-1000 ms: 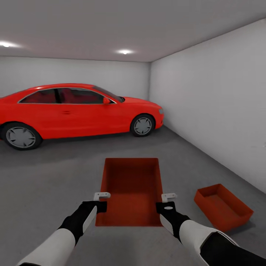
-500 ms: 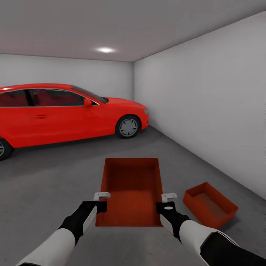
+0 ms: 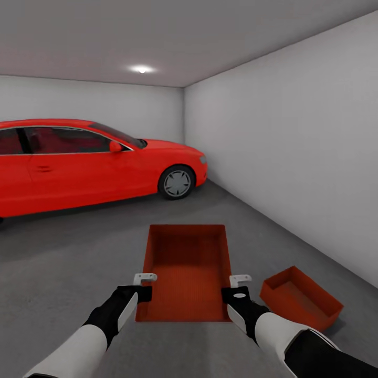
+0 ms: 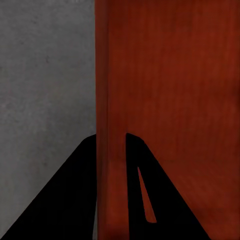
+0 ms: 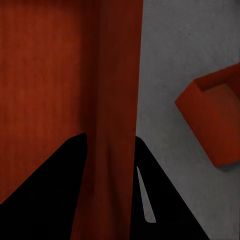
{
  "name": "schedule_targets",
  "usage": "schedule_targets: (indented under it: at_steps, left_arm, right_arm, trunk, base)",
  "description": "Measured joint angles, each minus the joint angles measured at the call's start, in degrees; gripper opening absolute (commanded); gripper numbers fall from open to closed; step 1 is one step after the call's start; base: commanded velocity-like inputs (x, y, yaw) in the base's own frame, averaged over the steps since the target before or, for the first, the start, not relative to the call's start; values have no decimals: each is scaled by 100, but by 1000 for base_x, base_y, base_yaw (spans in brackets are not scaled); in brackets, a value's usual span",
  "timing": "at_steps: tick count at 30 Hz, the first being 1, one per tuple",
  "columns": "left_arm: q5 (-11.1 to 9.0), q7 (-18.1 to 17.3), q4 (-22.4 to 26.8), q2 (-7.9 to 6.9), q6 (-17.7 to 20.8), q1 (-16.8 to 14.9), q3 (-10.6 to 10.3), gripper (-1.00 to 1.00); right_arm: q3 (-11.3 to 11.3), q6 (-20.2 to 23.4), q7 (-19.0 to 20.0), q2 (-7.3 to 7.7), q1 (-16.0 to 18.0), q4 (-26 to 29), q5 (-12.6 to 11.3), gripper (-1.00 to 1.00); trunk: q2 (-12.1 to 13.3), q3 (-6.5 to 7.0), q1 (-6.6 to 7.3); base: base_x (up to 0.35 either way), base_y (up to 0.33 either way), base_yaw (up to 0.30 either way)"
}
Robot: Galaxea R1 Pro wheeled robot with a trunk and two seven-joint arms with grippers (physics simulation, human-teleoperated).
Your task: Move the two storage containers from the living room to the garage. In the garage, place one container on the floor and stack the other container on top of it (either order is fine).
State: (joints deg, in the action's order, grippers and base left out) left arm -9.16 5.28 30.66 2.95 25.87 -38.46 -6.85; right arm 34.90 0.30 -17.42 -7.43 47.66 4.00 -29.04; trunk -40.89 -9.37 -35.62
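Carried bin: We held one storage container (image 3: 185, 273) out in front of the trunk, clear of the garage floor (image 3: 68, 252), open top up and roughly level.
Left end effector: The left end effector (image 3: 143, 286) was clenched on the bin's left long wall near its near corner; in the left wrist view its two dark fingers (image 4: 135, 170) sat either side of that wall (image 4: 112, 100).
Right end effector: The right end effector (image 3: 239, 287) was clenched on the opposite long wall in the same way, one finger inside (image 5: 65, 175) and one outside the wall (image 5: 117, 100).
Second bin: The other storage container (image 3: 299, 298) sat on the concrete to our right, near the white side wall (image 3: 294, 147), turned at an angle to the carried one and well apart from the red car (image 3: 94, 163).
Handling: We judged the bin light and stiff, since thin walls pinched near one end kept it level with no visible sag. The smooth plain walls looked slippery, so a tilt could let it slide in the pinch.
Where to hold: We judged the two long walls, gripped at matching points, the right hold; both sides should be let go together.
Next move: We judged that the carried bin needed turning to match the floor bin's angle before lowering onto it.
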Motion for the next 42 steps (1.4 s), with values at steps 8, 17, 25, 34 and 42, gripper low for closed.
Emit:
schedule_targets:
  at_steps: [8, 17, 25, 34, 42]
  left_arm:
    - [4, 0, 1, 1, 3, 2, 1, -100]
    - [18, 0, -1, 8, 1, 0, 7, -100]
    - [5, 0, -2, 2, 4, -2, -1, -100]
    - [2, 0, -2, 1, 1, -3, -2, -100]
    - [0, 0, -2, 1, -4, 0, -1, -100]
  right_arm:
    - [-4, -1, 2, 0, -2, -2, 1, -100]
    - [-5, -2, 7, 5, -1, -3, 1, -100]
    - [-8, -2, 1, 1, -4, -1, 1, -100]
    - [-5, -2, -1, 1, -2, 1, 1, -100]
    - [1, -2, -2, 1, -1, 1, -1, -100]
  trunk:
    - [0, 0, 0]
    - [0, 0, 0]
    - [0, 0, 0]
    - [0, 0, 0]
    - [0, 0, 0]
  base:
    - [322, 0, 0]
    - [322, 0, -32]
    - [322, 0, -239]
    - [322, 0, -251]
    - [322, 0, -251]
